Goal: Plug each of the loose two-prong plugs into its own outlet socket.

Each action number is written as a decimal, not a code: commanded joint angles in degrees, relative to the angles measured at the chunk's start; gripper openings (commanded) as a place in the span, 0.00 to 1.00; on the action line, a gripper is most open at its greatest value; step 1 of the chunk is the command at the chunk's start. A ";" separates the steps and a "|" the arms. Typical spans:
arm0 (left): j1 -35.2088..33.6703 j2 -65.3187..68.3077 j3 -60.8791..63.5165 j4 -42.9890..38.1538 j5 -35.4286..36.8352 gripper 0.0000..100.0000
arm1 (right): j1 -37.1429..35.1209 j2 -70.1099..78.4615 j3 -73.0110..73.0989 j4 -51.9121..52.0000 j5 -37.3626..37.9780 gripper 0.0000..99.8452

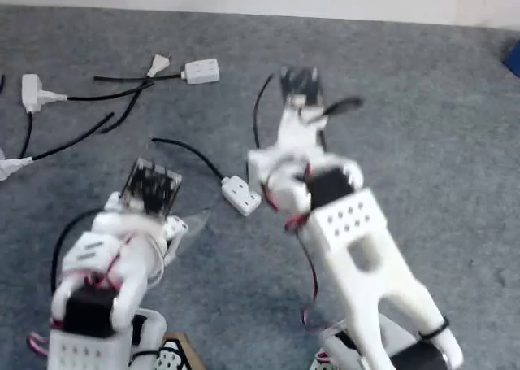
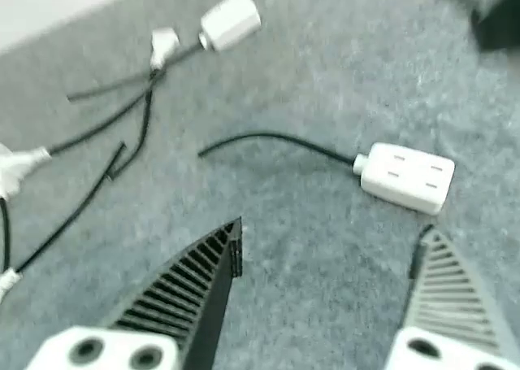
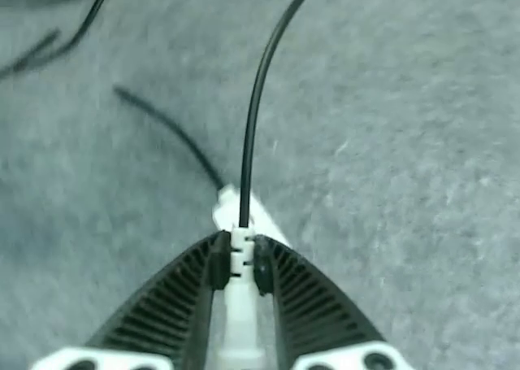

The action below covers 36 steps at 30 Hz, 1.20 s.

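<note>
Plug [image 3: 240, 244] with black cord [image 3: 256, 102] sits pinched in the right pincer [image 3: 237, 260]; left pincer [image 2: 331, 230] hangs spread near the white outlet socket [image 1: 241, 194] at the high view's centre on the grey tabletop [image 1: 439, 126]

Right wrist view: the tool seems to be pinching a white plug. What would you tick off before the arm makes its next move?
1. Grip on the white plug: ok. The right tool is shut on it.
2. Plug aimed at a socket: cannot tell. Its front end is hidden.
3. The plug's black cord free of snags: cannot tell. It runs out of the picture.
4. Outlet socket free: ok. The slots on its upper face are empty.
5. Left tool free to help: ok. It is open and empty, near that socket.
</note>
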 commanded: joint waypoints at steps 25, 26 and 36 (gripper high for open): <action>5.58 -14.29 16.22 -10.73 10.46 0.45 | -12.53 -1.01 -0.57 -0.40 0.26 0.01; 5.49 -14.29 16.40 -11.43 10.46 0.45 | -12.62 -1.01 -0.66 -0.04 0.35 0.01; 5.41 -14.29 16.57 -11.60 10.46 0.45 | -12.44 -1.01 -7.08 8.75 4.40 0.01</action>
